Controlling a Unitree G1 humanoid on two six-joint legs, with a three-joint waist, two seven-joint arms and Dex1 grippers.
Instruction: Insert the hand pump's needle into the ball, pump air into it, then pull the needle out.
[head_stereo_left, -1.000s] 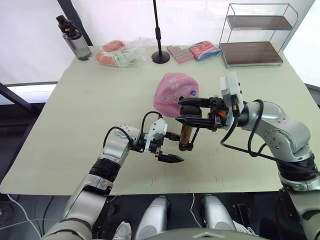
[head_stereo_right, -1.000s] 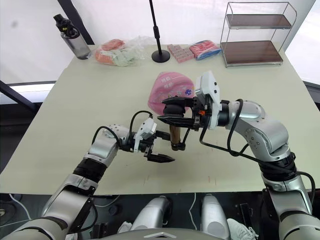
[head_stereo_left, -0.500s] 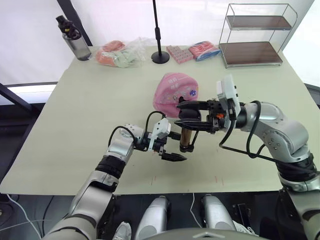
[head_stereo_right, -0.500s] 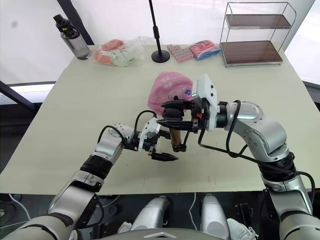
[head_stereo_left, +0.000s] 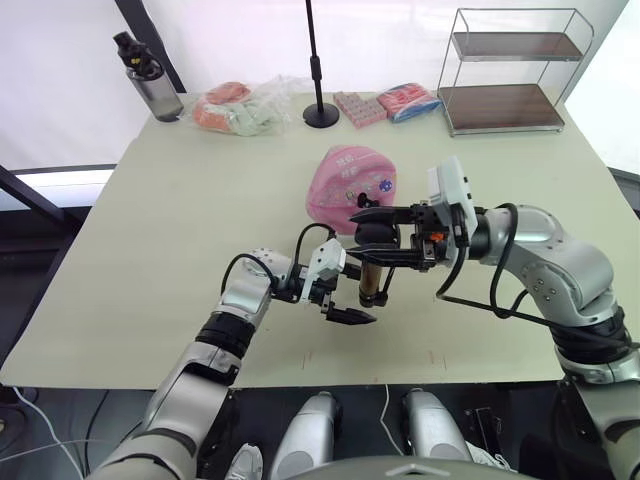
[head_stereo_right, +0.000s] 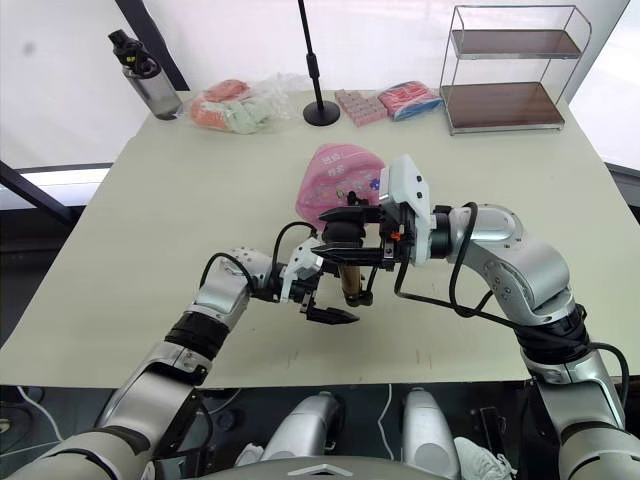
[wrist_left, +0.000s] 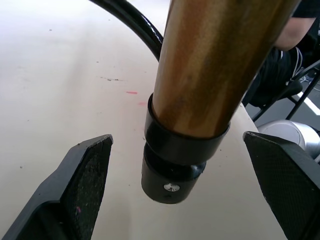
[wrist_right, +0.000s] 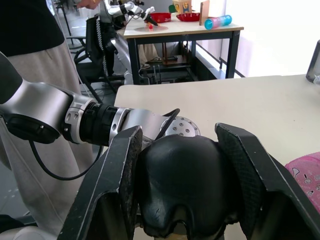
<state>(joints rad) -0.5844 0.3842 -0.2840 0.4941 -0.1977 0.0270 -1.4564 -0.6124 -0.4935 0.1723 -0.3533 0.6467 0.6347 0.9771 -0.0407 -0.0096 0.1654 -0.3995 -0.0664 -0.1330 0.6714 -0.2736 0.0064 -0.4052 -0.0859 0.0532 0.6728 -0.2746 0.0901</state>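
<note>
I am clamping my right gripper (head_stereo_left: 372, 237) on the hand pump (head_stereo_left: 372, 272)'s handle; my left gripper (wrist_left: 180, 165) is gaping around its slick, rigid barrel, ball (head_stereo_left: 350, 186) at twelve o'clock.

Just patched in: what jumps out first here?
The hand pump stands upright mid-table, its black handle clamped in the right gripper. The left gripper sits open around its lower end, fingers clear of the barrel. Behind them lies the pink ball, looking partly deflated.
</note>
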